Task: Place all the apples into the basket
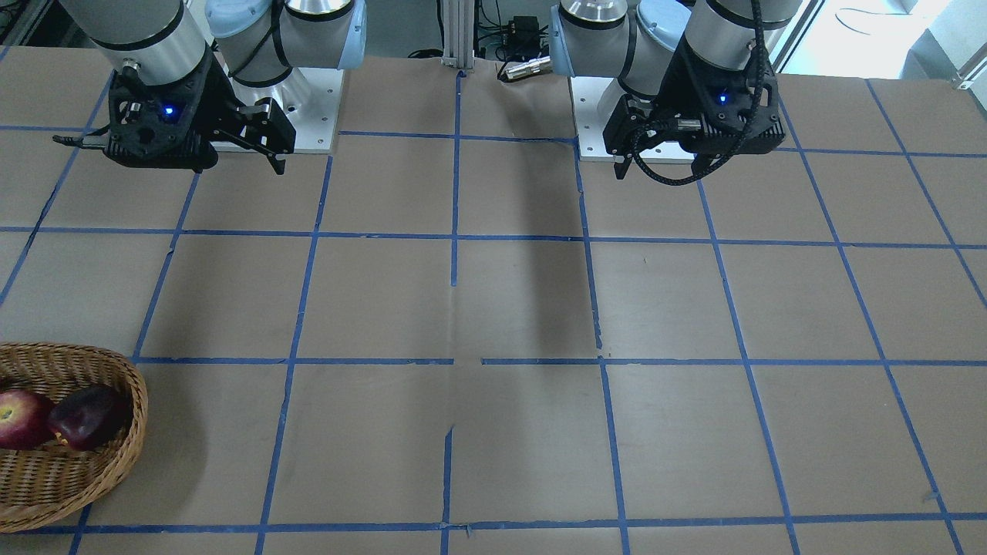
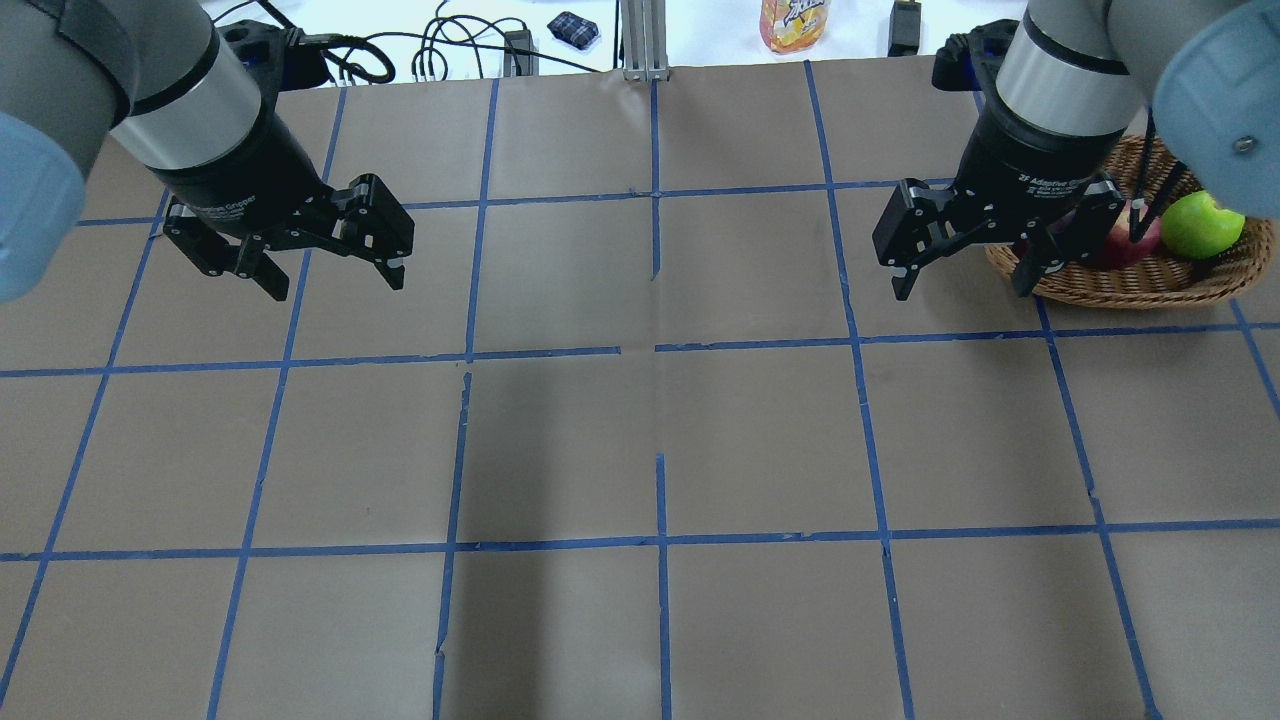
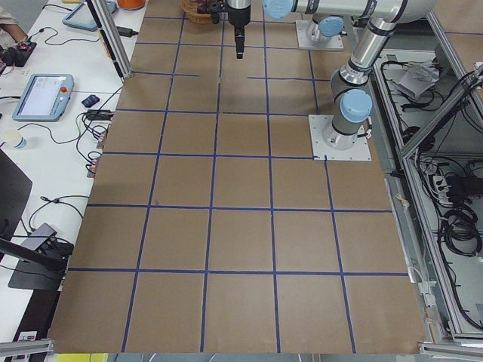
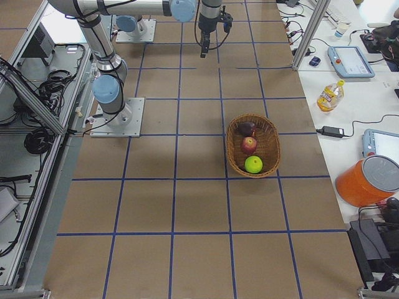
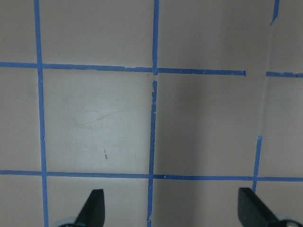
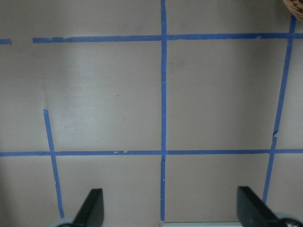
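Wicker basket [image 2: 1140, 285] part-hidden behind R gripper [image 2: 960, 290]

The arms [image 1: 131, 31] are silver tubes with pale-blue joint caps [image 1: 227, 17], black wrist housings [image 1: 154, 131] with blue lights [image 1: 169, 112], and black jaws.

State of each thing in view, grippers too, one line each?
Bright green round apple: in basket.
Red round apple: in basket.
Dark maroon round apple: in basket.
Light brown oval wicker basket: upright, holds all three apples.
Left gripper: open, empty.
Right gripper: open, empty.

Woven wicker basket [image 1: 116, 462], glossy maroon apple [image 1: 89, 416] — matt brown paper table [image 1: 524, 308], blue tape [image 1: 456, 193]
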